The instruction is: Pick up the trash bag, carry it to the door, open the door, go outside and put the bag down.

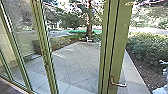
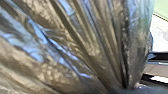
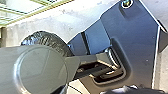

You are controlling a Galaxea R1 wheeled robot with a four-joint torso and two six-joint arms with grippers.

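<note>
A: State the position of the trash bag (image 2: pixel 72 50).
B: At the left tool (image 2: pixel 125 89). In the left wrist view its dark, glossy film is drawn into long pleats that converge at one point. The right wrist view gives it as a rounded, creased bulk near the robot's wide dark plate (image 3: pixel 136 37), over a pale floor (image 3: pixel 62 21).
A: Report tool states.
B: Left tool: closed around the gathered trash bag. Right tool: state cannot be determined.
A: Describe the head view, clock-face reference.
B: A green upright (image 1: pixel 120 37) stands at 1 o'clock, fitted low down with a lever handle (image 1: pixel 118 84). Glass panels (image 1: pixel 20 32) in green framing run from 10 to 11 o'clock.
A: Beyond the framing?
B: Paving of pale slabs (image 1: pixel 75 62) extends at 12 o'clock, with a tree trunk (image 1: pixel 89 25) at its far side. A hedge (image 1: pixel 147 47) occupies 1 to 2 o'clock, bordered by a strip of bare soil (image 1: pixel 142 67) along the edge of the paving.
</note>
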